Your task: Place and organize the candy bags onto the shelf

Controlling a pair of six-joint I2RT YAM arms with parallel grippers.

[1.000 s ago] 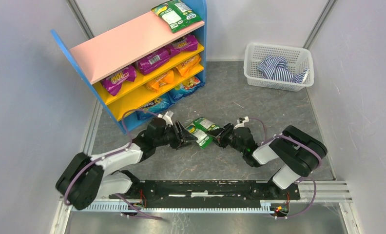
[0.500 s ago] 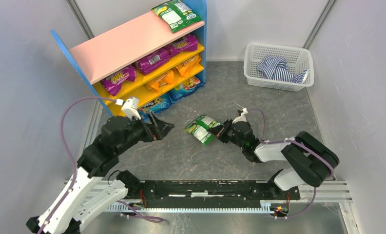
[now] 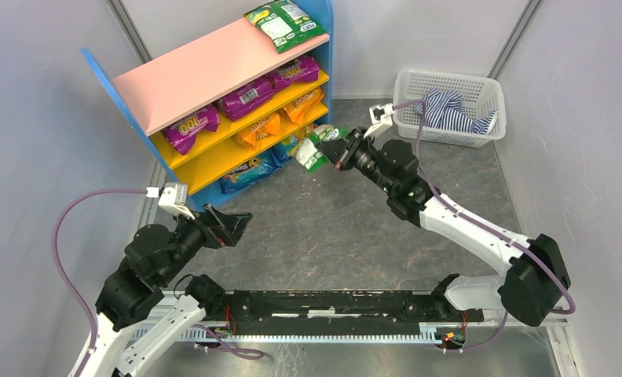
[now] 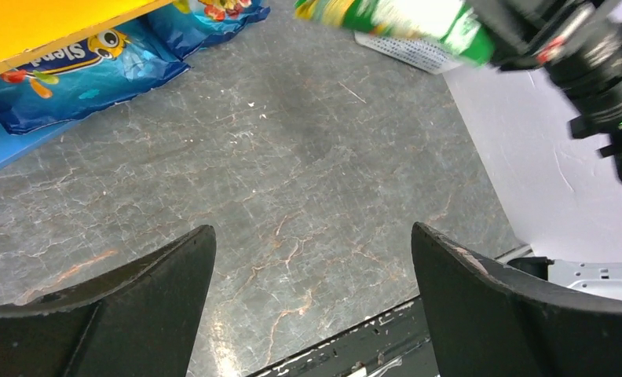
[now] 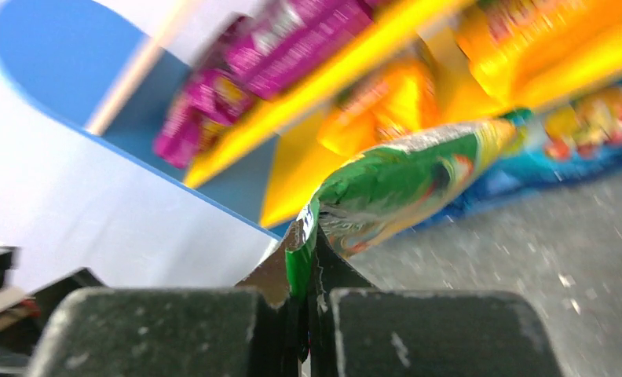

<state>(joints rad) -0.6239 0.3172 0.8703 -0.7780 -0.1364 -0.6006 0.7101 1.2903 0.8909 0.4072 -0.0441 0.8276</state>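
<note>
My right gripper (image 3: 341, 149) is shut on one edge of a green candy bag (image 3: 314, 148) and holds it in the air just off the right front of the shelf (image 3: 206, 67). In the right wrist view the green bag (image 5: 402, 177) sticks out from the pinched jaws of the gripper (image 5: 308, 243), toward the yellow boards. Purple bags (image 3: 245, 98), orange bags (image 3: 261, 126) and blue bags (image 3: 249, 169) fill the shelf. Another green bag (image 3: 284, 23) lies on the pink top. My left gripper (image 3: 233, 224) hangs open and empty above the floor (image 4: 312, 236).
A white mesh basket (image 3: 441, 75) with a striped cloth (image 3: 449, 110) stands at the back right. Grey walls close in both sides. The black base rail (image 3: 331, 302) runs along the near edge. A blue bag (image 4: 80, 71) on the bottom board shows in the left wrist view.
The left gripper opened wide and drew back left and up. The right gripper shut on the bag and carried it up toward the shelf.
</note>
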